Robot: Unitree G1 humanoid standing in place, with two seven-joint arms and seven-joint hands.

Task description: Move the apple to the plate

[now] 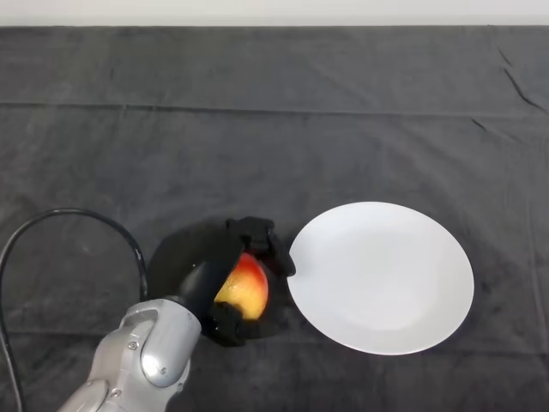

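A red and yellow apple (246, 287) sits in my black left hand (208, 283), whose fingers and thumb curl round it from above and below. The hand and apple are just left of the white plate (382, 276), and one fingertip (282, 260) reaches the plate's left rim. The plate lies bare on the dark cloth at right of centre. My silver-grey forearm (141, 356) comes in from the lower left. The apple's underside is hidden by the hand.
The dark cloth (274, 129) covers the whole table, with a light strip of wall along the far edge.
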